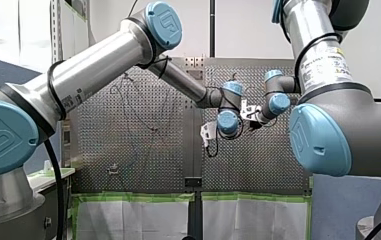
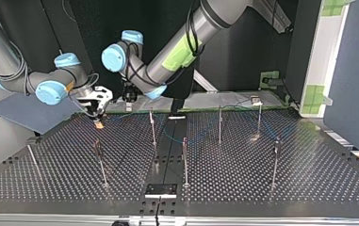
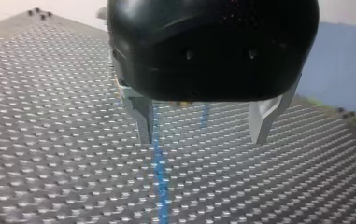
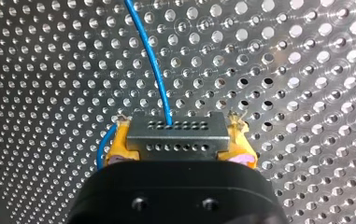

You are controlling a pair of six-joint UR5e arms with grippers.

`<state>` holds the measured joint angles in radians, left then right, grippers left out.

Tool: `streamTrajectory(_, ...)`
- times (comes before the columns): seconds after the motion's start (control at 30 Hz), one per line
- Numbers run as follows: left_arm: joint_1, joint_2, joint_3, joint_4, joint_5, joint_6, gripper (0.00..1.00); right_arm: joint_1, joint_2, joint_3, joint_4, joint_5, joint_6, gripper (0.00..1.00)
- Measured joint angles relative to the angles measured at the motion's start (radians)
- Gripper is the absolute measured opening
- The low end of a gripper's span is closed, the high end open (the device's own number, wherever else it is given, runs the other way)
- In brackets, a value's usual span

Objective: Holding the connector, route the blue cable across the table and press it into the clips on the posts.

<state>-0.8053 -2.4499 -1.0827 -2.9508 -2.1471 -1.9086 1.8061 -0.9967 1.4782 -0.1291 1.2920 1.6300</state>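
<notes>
Fingers first: my right gripper [image 4: 179, 128] is clamped on the connector [image 4: 178, 140]. Its two yellow pads [image 4: 119, 142] press the short ends of the grey block, one pad per end. By contrast, my left gripper [image 3: 203, 137] is spread wide, and its two bare metal fingers [image 3: 144, 122] hold nothing.

View comparison. Only the right wrist view shows the grip: the blue cable [image 4: 150, 60] leaves one hole of the connector's upper row and runs off across the perforated table [image 4: 306, 70]. Only the left wrist view shows the cable passing above the table just beside one metal finger. The top view alone shows the layout. Both grippers hang over the far side of the table, in the view's left half. My right one is lowest and close to the surface; my left one is just beside it and higher. In the front view the wrist joints cover both grippers, so I cannot read either grip there.

Count. Two arms, two grippers, one connector, one blue cable. I count seven posts [image 2: 184, 160] in the top view, upright and well apart. Their clips are too small to tell.
</notes>
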Motion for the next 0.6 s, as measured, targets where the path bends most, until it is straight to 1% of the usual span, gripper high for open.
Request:
streamTrajectory(0.1, 0.004, 0.000, 0.023, 0.010, -0.025, 0.000, 1.00, -0.001, 0.000, 0.000, 0.000, 0.000, 0.002, 0.00)
streamTrajectory(0.17, 0.009, -0.002, 0.028, 0.018, -0.032, 0.000, 1.00, -0.001, 0.000, 0.000, -0.001, 0.000, 0.003, 0.00)
streamTrajectory(0.27, 0.017, -0.014, 0.035, 0.025, -0.022, 0.000, 1.00, -0.001, 0.000, 0.000, -0.001, 0.000, 0.004, 0.00)
streamTrajectory(0.37, 0.024, -0.036, 0.051, 0.015, -0.008, -0.001, 1.00, -0.001, 0.000, 0.000, -0.002, 0.000, 0.004, 0.00)
streamTrajectory(0.47, 0.036, -0.069, 0.082, -0.006, -0.007, -0.008, 1.00, -0.002, 0.000, 0.000, -0.002, -0.002, 0.004, 0.00)
streamTrajectory(0.6, 0.047, -0.095, 0.123, -0.003, -0.010, -0.012, 1.00, -0.002, 0.000, 0.000, -0.002, -0.012, 0.004, 0.00)
